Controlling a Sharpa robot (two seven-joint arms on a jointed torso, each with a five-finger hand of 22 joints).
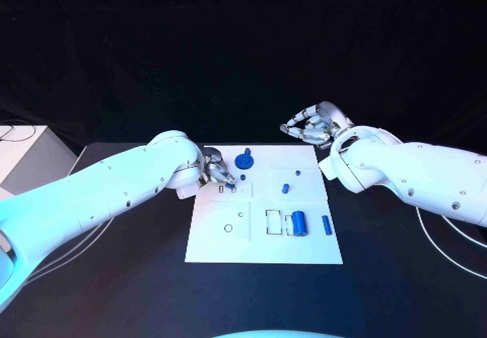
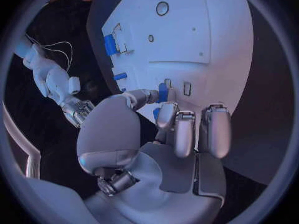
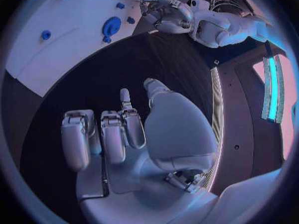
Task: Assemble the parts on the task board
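The white task board (image 1: 218,243) lies mid-table. My left hand (image 1: 217,173) hovers over its far left part and pinches a small blue part (image 2: 162,92) between thumb and finger, just above two small rectangular slots (image 2: 187,88). A blue gear-shaped part (image 1: 245,160) stands right beside that hand. A small blue peg (image 1: 285,188) sits mid-board. A thick blue cylinder (image 1: 300,222) and a slim blue bar (image 1: 326,224) lie at the near right. My right hand (image 1: 314,125) hangs past the board's far right corner, over bare table, fingers loosely bent and holding nothing.
A white box (image 1: 20,158) stands off the table's left edge. Cables (image 1: 447,236) trail along the right side under my right arm. A round hole (image 1: 229,227) and a white rectangular recess (image 1: 274,222) mark the board's near half.
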